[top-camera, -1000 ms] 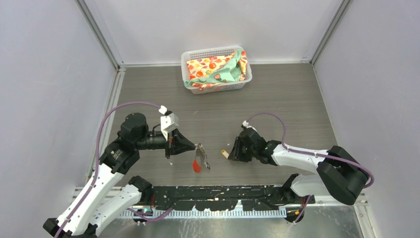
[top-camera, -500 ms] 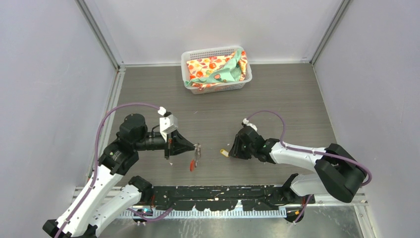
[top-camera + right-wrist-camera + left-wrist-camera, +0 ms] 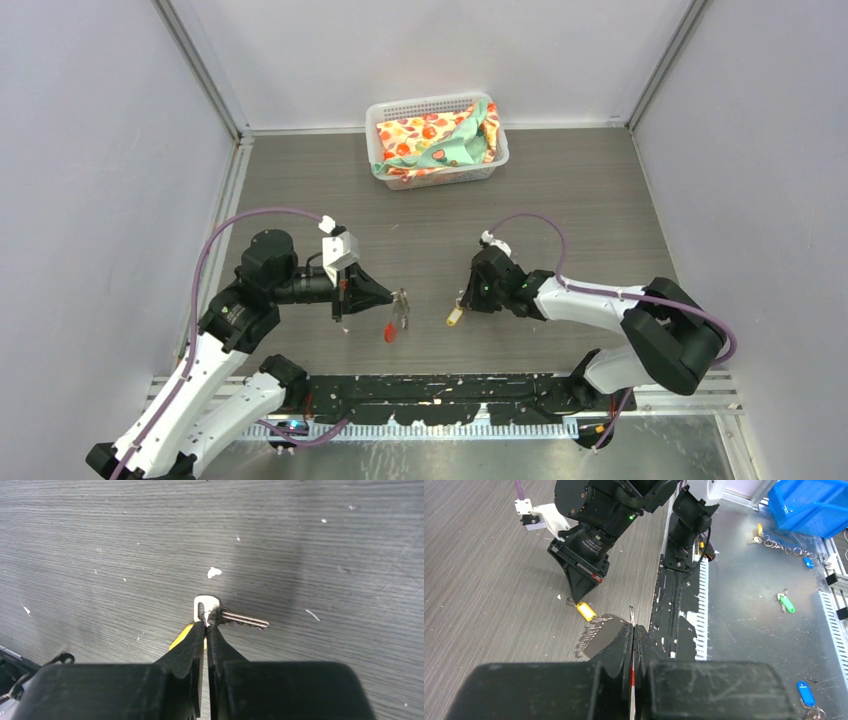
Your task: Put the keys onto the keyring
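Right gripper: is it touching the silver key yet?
Touching. The right wrist view shows the right gripper with its fingertips closed on the edge of the silver key's head, with no gap between them.

The tabletop (image 3: 560,200) is grey with fine wood-grain streaks and a few white flecks. The keyring (image 3: 596,630) is silver, with a red tag (image 3: 390,333). The key (image 3: 240,618) is silver and carries a yellow tag (image 3: 585,611). The left end effector (image 3: 634,630) and the right end effector (image 3: 205,625) are black. The basket (image 3: 420,102) is white. Its cloth (image 3: 425,135) has orange-red flowers on pale yellow, beside mint green. The cables (image 3: 250,213) are purple.
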You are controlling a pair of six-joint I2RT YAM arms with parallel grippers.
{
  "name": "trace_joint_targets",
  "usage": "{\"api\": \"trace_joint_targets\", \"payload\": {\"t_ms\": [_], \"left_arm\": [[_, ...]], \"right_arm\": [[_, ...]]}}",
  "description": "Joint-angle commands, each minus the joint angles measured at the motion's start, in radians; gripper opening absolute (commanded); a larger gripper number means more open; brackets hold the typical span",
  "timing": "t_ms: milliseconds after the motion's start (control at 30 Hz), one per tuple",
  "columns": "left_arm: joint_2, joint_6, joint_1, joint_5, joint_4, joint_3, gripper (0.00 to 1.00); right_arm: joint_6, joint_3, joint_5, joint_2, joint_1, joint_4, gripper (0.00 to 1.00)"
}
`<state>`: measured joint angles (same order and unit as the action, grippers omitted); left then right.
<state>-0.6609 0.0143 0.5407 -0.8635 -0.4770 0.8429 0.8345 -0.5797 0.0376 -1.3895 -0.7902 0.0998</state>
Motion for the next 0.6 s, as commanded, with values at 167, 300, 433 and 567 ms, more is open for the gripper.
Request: {"api": "trace_joint_targets", "payload": {"t_ms": [167,300,433,567], "left_arm": [[0.003,0.001,-0.005,-0.011,0.039,0.038,0.00],[0.000,0.003,-0.005,-0.012,0.043,0.032,0.00],[-0.001,0.007,-0.005,-0.012,0.049,0.023,0.00],[-0.009,0.048,-0.005,-0.006,0.077,0.014,0.00]], "right_arm": [[-0.183,-0.085,0.054,0.055,0.000,0.062,0.01],[-0.269,-0.114,0.013,0.065,-0.001,0.090,0.01],[-0.407,-0.128,-0.119,0.124,0.000,0.089,0.01],[-0.617,-0.175,-0.230,0.259,-0.006,0.165,0.01]]}}
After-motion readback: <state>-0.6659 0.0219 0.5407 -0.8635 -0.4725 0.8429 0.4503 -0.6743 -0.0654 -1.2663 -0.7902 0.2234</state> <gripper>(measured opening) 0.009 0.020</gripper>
